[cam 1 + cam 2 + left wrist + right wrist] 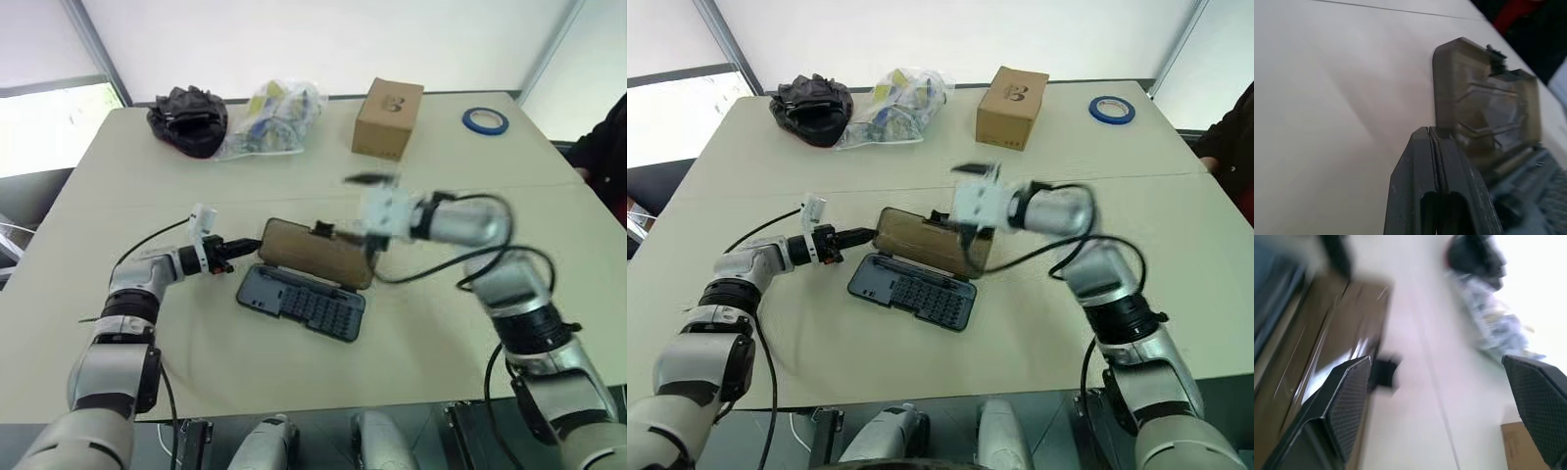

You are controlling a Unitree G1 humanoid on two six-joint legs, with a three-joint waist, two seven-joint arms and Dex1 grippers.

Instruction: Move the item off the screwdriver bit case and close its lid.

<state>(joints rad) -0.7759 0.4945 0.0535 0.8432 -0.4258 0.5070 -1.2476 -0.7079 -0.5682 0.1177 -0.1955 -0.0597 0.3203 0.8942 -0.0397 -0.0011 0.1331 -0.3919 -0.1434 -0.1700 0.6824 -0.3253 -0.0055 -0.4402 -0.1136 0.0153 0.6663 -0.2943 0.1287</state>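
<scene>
The screwdriver bit case (299,304) lies open at the middle of the table, its dark grey-blue tray showing rows of bits. Its smoky brown lid (313,253) stands tilted up from the far side of the tray, with the black latch tab (1385,372) on its free edge. Nothing rests on the tray or lid, and I cannot tell which of the things on the table is the item. My left gripper (250,245) is shut, its tip close against the lid's left end (1469,112). My right gripper (358,208) hangs open just above the lid's latch edge, holding nothing.
Along the far side of the table lie a black bundle (186,119), a clear plastic bag (269,117), a cardboard box (388,117) and a blue tape roll (485,120). A person's dark sleeve (602,147) shows at the right edge.
</scene>
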